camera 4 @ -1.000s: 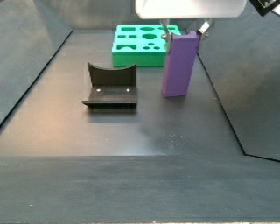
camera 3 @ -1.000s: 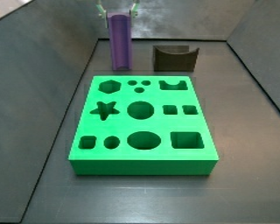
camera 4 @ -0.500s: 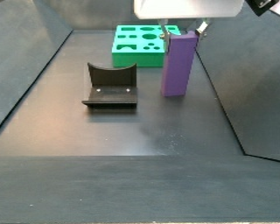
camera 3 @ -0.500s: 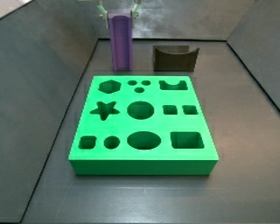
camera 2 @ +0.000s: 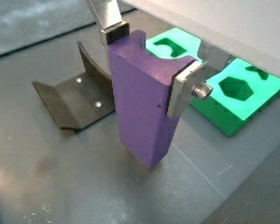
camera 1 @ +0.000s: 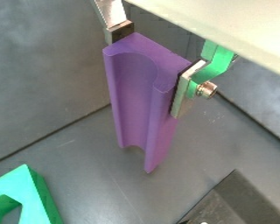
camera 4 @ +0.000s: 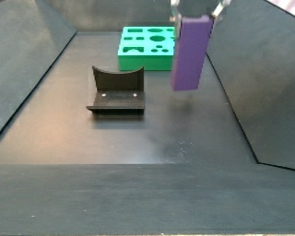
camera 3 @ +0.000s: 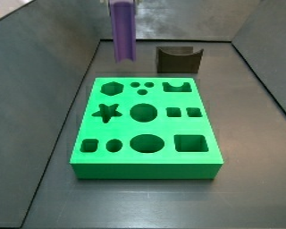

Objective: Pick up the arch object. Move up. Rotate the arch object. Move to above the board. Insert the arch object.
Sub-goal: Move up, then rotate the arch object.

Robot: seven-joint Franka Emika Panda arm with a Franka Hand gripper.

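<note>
Flanking gripper [camera 2: 150, 59]-held arch object [camera 2: 146, 105]: fixture [camera 2: 74, 94], board [camera 2: 230, 92].

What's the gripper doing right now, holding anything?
Gripper: jaws shut on the arch object, held upright off the floor beside the board.

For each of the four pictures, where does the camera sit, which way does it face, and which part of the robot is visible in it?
Wrist view: beside the end effector, looking down the arch object; both fingers visible.
Wrist view: on the wrist, looking down at the arch object, fixture and board; fingers visible.
Side view: at the board's near edge, facing the fixture; almost no robot shows.
Side view: opposite end, fixture nearest, board behind; end effector at the top edge.
All four share the lifted arch object.
</note>
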